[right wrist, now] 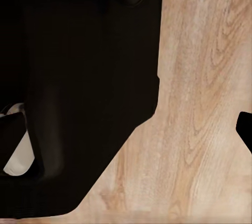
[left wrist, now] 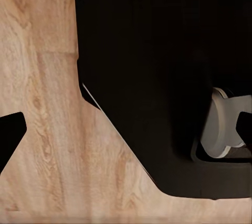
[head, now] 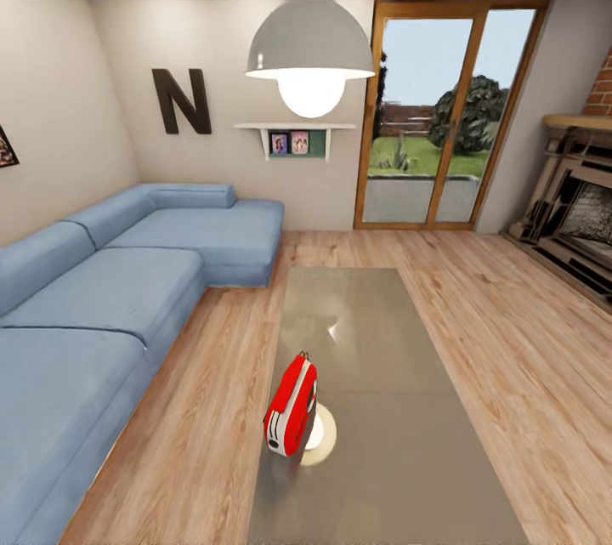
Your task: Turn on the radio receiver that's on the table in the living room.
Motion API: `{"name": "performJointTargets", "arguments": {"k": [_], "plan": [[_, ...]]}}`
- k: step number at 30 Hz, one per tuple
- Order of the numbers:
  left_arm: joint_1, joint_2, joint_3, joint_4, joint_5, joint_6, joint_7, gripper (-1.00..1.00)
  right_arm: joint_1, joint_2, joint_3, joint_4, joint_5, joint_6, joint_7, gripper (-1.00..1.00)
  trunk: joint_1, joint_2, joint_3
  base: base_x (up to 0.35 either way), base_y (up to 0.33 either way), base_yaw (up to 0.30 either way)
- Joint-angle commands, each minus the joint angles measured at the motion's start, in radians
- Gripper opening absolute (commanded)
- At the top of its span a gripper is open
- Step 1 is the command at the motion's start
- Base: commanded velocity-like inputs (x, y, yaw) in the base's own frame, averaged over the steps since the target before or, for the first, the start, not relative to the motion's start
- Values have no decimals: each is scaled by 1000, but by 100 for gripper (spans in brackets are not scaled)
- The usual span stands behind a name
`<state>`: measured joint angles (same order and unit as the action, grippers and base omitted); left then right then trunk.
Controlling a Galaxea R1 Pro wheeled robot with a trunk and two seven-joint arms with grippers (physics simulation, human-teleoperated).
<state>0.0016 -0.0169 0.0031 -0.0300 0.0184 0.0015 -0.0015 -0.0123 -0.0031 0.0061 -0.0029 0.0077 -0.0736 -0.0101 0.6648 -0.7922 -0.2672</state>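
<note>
Bright-red radio receiver [head: 291, 407] stands upright on the glossy table [head: 408, 443]; both claws open and empty.

Bright lamp [head: 311, 60] glare on glossy table [head: 399, 443].

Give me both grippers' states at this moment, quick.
Left gripper: open, fingertips far apart, holding nothing, over the wood floor.
Right gripper: open, also empty.
</note>
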Motion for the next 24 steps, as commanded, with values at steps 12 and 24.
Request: {"name": "performJointTargets", "arguments": {"k": [12, 24], "plan": [[0, 0, 0, 0, 0, 0, 0, 100, 0, 0, 0, 0, 0, 0, 0, 100, -46, 84, 18, 0, 0, 0], [0, 0, 0, 1, 0, 0, 0, 100, 0, 0, 0, 0, 0, 0, 1, 100, -92, 168, 36, 0, 0, 0]]}}
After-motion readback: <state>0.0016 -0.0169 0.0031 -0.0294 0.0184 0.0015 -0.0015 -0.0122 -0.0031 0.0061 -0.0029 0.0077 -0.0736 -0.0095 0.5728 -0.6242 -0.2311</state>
